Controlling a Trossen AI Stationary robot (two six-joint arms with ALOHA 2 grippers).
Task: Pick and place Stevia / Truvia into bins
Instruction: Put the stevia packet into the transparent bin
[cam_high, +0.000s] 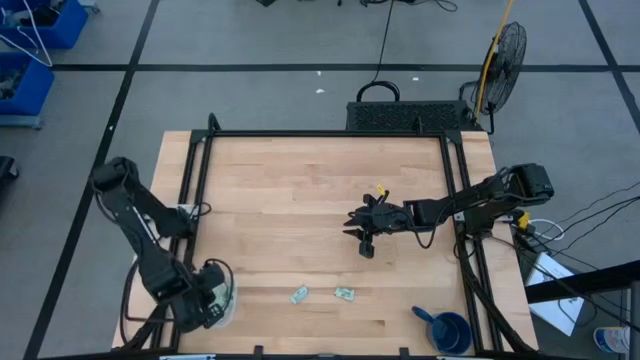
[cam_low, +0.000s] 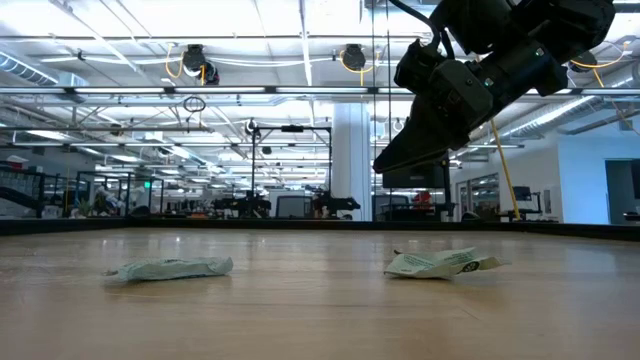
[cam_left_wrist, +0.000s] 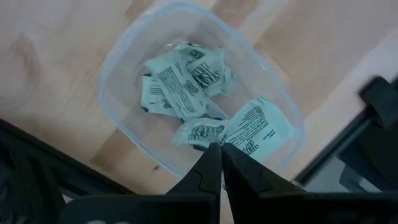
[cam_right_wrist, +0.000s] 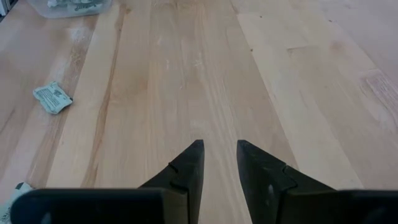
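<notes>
The clear tub (cam_left_wrist: 118, 68) stands on the table at the near left (cam_high: 226, 300) and holds several pale green sachets (cam_left_wrist: 183, 78). My left gripper (cam_left_wrist: 219, 149) hangs right above it, shut on one more sachet (cam_left_wrist: 255, 127). Two sachets lie flat on the wood near the front edge, one to the left (cam_high: 299, 295) (cam_low: 170, 268) and one to the right (cam_high: 345, 294) (cam_low: 440, 263). My right gripper (cam_high: 362, 238) (cam_right_wrist: 217, 155) is open and empty above the middle of the table, well clear of both. Both loose sachets also show in the right wrist view (cam_right_wrist: 53, 98). My left gripper pinches the sachet between its two fingertips at the edge nearest the fingers (cam_left_wrist: 239, 148), coming from above and pointing down. The sachet hangs over the tub's inside, close above the other sachets. Whether it touches them, I cannot tell.
A dark blue cup with a handle (cam_high: 450, 330) stands at the near right corner. A black frame rail (cam_high: 200, 190) runs along the table's left side and another (cam_high: 455, 190) along its right. Bare wood (cam_high: 300, 200) lies between the arms.
</notes>
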